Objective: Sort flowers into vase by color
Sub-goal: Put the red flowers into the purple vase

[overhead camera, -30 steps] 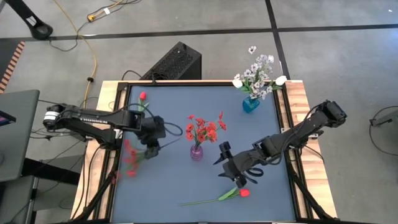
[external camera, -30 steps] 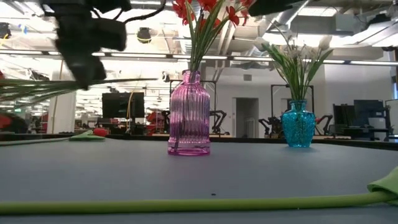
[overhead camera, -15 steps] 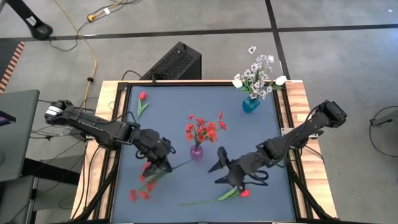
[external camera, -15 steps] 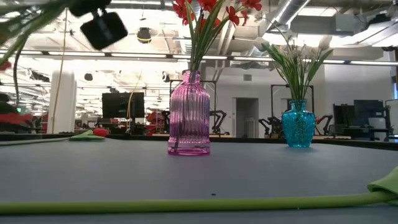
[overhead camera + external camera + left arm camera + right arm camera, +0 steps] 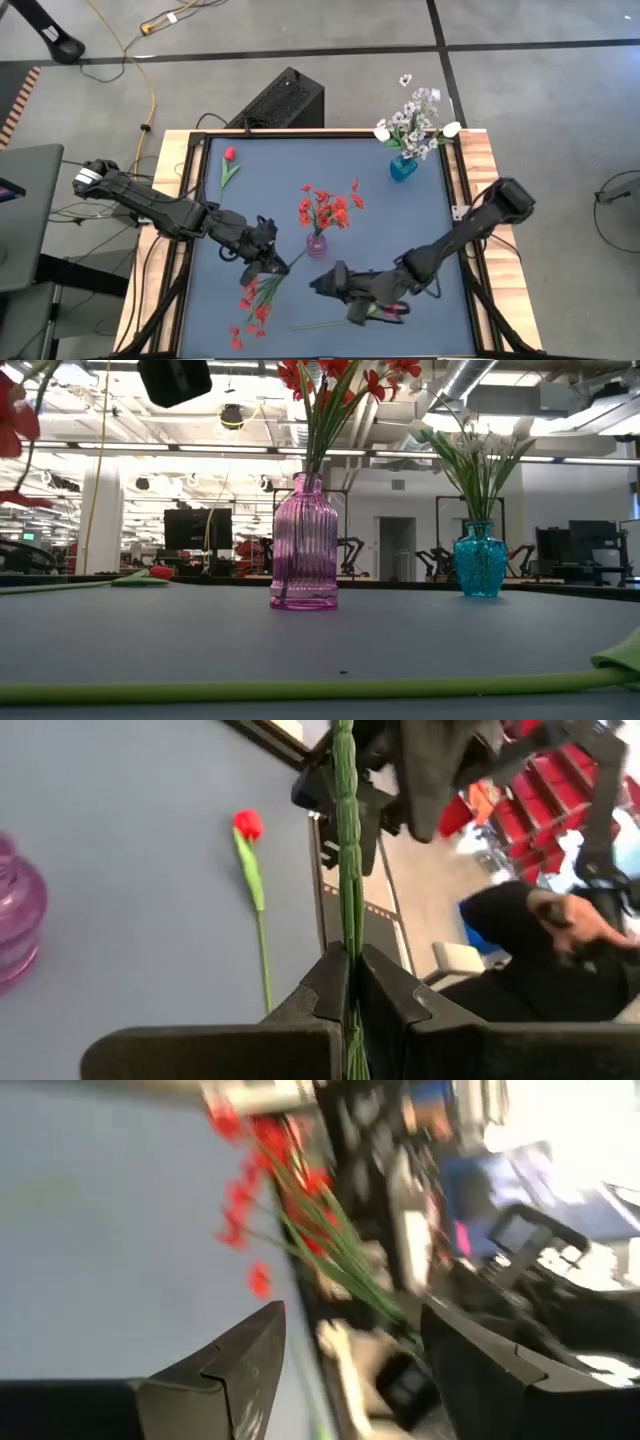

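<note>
- My left hand (image 5: 268, 262) pinches a red spray (image 5: 252, 305) by its stem, above the surface (image 5: 420, 215).
- My right hand (image 5: 322, 283) is spread, holding nothing, beside the red tulip (image 5: 350, 317).

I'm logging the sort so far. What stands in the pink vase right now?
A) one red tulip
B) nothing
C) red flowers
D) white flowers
C: the pink vase holds a bunch of red flowers on green stems, seen from above and at table height.
</note>
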Controlling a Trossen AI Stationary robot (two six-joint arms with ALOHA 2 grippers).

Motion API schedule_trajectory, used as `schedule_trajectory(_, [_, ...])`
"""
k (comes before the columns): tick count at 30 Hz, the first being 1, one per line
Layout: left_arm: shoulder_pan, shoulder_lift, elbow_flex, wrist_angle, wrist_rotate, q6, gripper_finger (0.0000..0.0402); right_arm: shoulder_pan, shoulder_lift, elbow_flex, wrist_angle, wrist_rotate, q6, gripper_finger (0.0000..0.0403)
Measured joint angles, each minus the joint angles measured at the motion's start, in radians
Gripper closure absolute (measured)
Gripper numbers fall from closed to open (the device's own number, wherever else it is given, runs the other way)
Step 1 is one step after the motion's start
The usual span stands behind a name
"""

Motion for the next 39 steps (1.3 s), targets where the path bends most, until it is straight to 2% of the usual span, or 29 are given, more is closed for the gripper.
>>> schedule_trajectory(7, [-0.003,0.0,0.0,-0.068,-0.058,-0.024,0.04,-0.012,0.159,0.191,0.008,0.26,-0.186,0.0143])
schedule_trajectory(12, [-0.003,0.0,0.0,-0.083,-0.065,-0.018,0.04,-0.039,0.233,0.253,0.002,0.341,-0.299,0.0146])
schedule_trajectory(16, [-0.003,0.0,0.0,-0.122,-0.066,-0.002,0.04,-0.064,0.264,0.275,0.002,0.403,-0.352,0.0167])
schedule_trajectory(21, [-0.003,0.0,0.0,-0.158,-0.068,0.026,0.04,-0.08,0.266,0.277,-0.015,0.428,-0.357,0.0217])
schedule_trajectory(28, [-0.003,0.0,0.0,-0.162,-0.053,0.07,0.04,-0.081,0.266,0.277,-0.026,0.43,-0.356,0.0307])
schedule_trajectory(33, [-0.003,0.0,0.0,-0.162,-0.032,0.151,0.04,-0.08,0.266,0.276,-0.055,0.429,-0.357,0.0361])
schedule_trajectory(39, [-0.003,0.001,0.0,-0.172,-0.058,0.264,0.0382,-0.081,0.265,0.276,-0.13,0.408,-0.285,0.0367])
